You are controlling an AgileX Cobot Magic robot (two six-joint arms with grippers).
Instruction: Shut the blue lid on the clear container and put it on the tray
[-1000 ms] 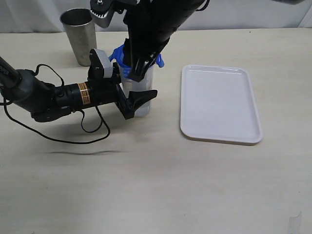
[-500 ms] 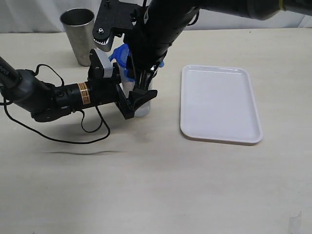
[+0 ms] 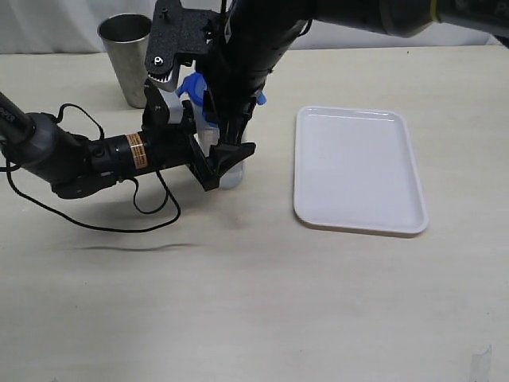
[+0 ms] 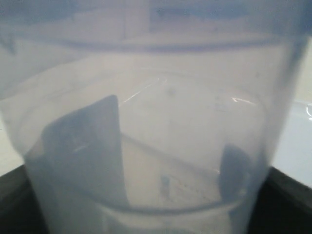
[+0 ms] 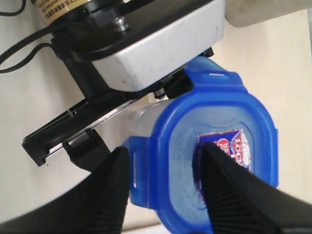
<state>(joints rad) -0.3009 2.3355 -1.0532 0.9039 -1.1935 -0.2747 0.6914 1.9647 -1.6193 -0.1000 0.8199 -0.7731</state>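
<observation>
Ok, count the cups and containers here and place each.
2. The metal cup stands back left; the clear container, blue lid on top, stands left of the tray. None seems hidden.

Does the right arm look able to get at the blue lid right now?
Likely yes: the right gripper hangs directly over the blue lid, jaws apart, and the left gripper holds the clear container lower down, leaving the lid's top bare.

Robotics lab bench: bare beige table (image 3: 262, 310) (plain pale backdrop (image 3: 48, 24)).
</observation>
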